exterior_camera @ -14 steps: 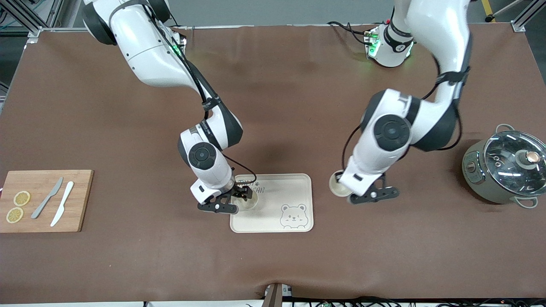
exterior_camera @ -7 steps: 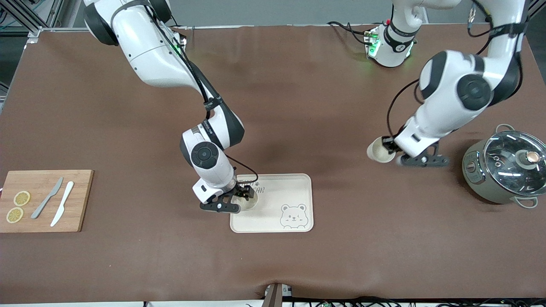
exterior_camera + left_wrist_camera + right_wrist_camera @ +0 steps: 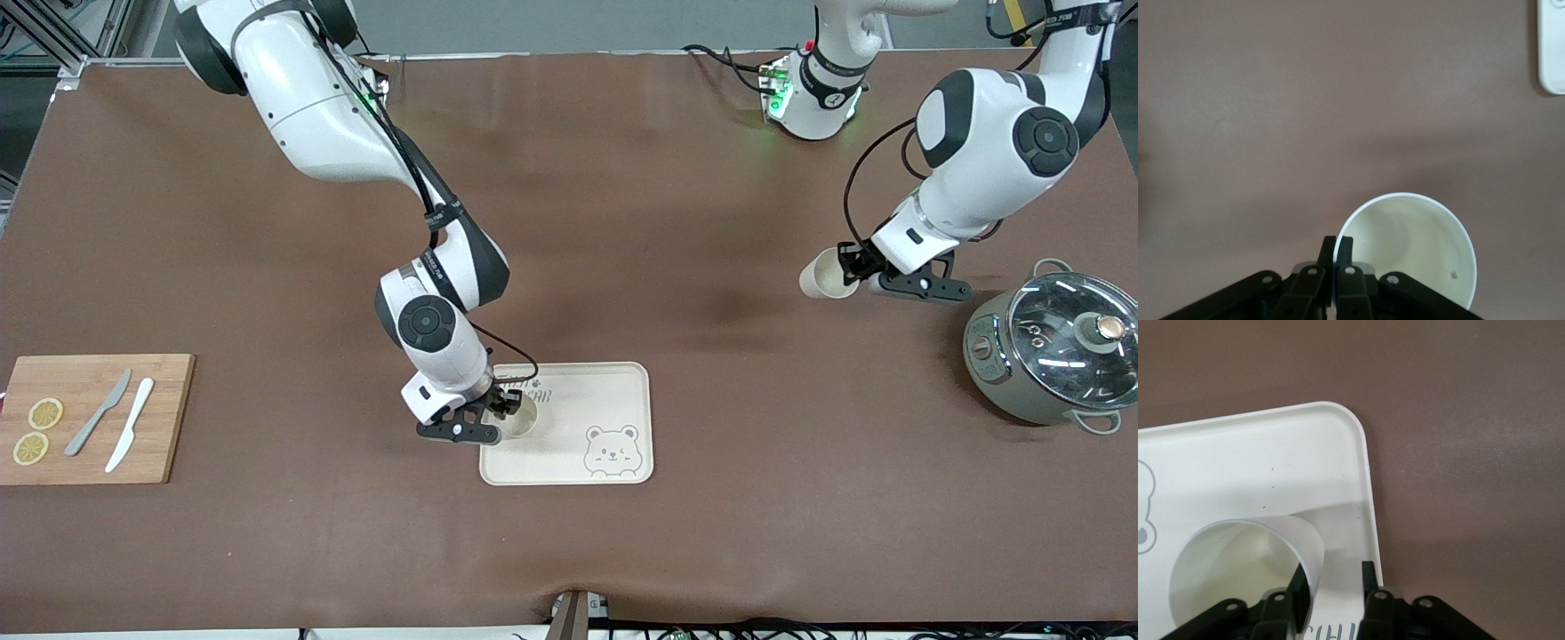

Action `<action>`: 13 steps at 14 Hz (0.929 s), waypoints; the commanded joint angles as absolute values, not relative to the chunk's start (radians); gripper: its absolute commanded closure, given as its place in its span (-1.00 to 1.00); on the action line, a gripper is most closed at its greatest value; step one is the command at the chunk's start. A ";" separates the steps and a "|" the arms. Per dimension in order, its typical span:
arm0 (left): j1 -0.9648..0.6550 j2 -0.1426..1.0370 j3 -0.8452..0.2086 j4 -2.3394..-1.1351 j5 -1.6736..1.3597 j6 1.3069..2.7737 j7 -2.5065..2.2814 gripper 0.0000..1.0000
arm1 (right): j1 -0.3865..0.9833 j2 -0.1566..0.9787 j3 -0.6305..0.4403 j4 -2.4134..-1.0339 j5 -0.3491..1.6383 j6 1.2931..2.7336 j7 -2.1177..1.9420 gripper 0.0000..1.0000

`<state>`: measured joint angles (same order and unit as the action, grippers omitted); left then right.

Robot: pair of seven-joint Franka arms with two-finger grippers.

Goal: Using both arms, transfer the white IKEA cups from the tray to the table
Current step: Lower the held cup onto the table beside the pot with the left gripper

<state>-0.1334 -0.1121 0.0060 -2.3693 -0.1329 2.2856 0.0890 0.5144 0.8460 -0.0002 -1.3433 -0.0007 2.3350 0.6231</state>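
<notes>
One white cup point(image 3: 526, 425) stands upright on the cream bear-print tray point(image 3: 613, 391), at its corner toward the right arm's end. My right gripper point(image 3: 514, 411) is low over it and open. In the right wrist view its fingers straddle the wall of the cup point(image 3: 1231, 567): one finger sits inside against the wall, the other point(image 3: 1368, 583) stands clear outside over the tray point(image 3: 1238, 467). The left gripper point(image 3: 852, 267) is up over the bare table beside the pot, shut on the rim of the second cup point(image 3: 822, 276). The left wrist view shows that cup point(image 3: 1418, 247) pinched at the left gripper point(image 3: 1336, 243).
A grey-green pot with a glass lid point(image 3: 1053, 347) stands at the left arm's end. A wooden cutting board point(image 3: 98, 444) with two knives and lemon slices lies at the right arm's end. A corner of the tray point(image 3: 1553, 47) shows in the left wrist view.
The left arm has carried its cup away from beside the tray, toward the pot. The right gripper stays at the cup on the tray, its fingers drawing closer together.
</notes>
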 commanded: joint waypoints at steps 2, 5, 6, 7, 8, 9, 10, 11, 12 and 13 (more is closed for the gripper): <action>-0.129 -0.176 -0.008 -2.597 -0.160 2.582 0.117 1.00 | 0.528 0.864 -0.005 -1.313 -0.015 2.333 0.657 0.71; -0.132 -0.170 -0.008 -2.652 -0.160 2.657 0.118 1.00 | 0.540 0.865 -0.005 -1.313 -0.018 2.347 0.686 1.00; -0.132 -0.164 -0.011 -2.658 -0.160 2.672 0.118 1.00 | 0.543 0.865 -0.005 -1.313 -0.018 2.352 0.692 1.00; -0.132 -0.157 -0.014 -2.668 -0.160 2.700 0.118 1.00 | 0.545 0.865 -0.005 -1.313 -0.018 2.352 0.693 1.00; -0.132 -0.140 -0.015 -2.677 -0.160 2.732 0.118 1.00 | 0.546 0.865 -0.005 -1.313 -0.017 2.352 0.693 1.00; -0.133 -0.126 -0.015 -2.680 -0.160 2.752 0.118 1.00 | 0.546 0.865 -0.003 -1.313 -0.015 2.352 0.692 1.00; -0.133 -0.112 -0.015 -2.680 -0.160 2.764 0.118 1.00 | 0.546 0.865 -0.003 -1.310 -0.014 2.350 0.690 1.00; -0.132 -0.098 -0.015 -2.680 -0.160 2.767 0.120 1.00 | 0.545 0.861 -0.002 -1.302 -0.012 2.339 0.690 1.00; -0.132 -0.083 -0.015 -2.680 -0.160 2.779 0.126 1.00 | 0.543 0.853 -0.002 -1.292 -0.008 2.324 0.689 1.00; -0.130 -0.068 -0.015 -2.680 -0.158 2.799 0.130 1.00 | 0.534 0.848 0.006 -1.281 -0.003 2.284 0.689 1.00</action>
